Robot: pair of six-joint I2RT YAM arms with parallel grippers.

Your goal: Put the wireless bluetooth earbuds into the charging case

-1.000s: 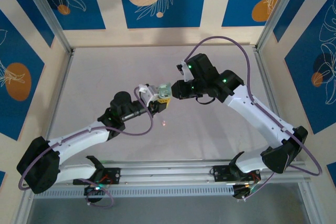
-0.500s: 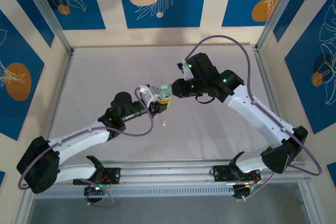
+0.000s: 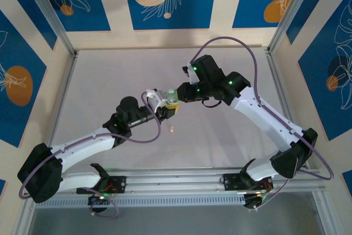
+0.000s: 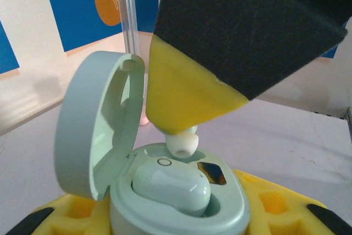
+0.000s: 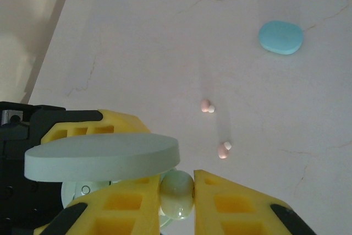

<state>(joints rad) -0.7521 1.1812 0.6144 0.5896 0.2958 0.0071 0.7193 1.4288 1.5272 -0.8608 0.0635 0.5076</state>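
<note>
My left gripper is shut on the pale green charging case, holding it above the table with its lid swung open. One pale green earbud sits in the case's near slot. My right gripper is shut on a second pale green earbud. That earbud's white tip hangs just over the case's far slot, and I cannot tell whether it touches the case. The yellow right finger hides the rest of that earbud.
Two pink earbuds lie on the white table below, one seen as a pink speck. A blue closed case lies farther off on the table. Frame posts and patterned walls ring the table.
The right arm has shifted slightly left, bringing its gripper closer over the case. The left arm and the case have stayed put.
</note>
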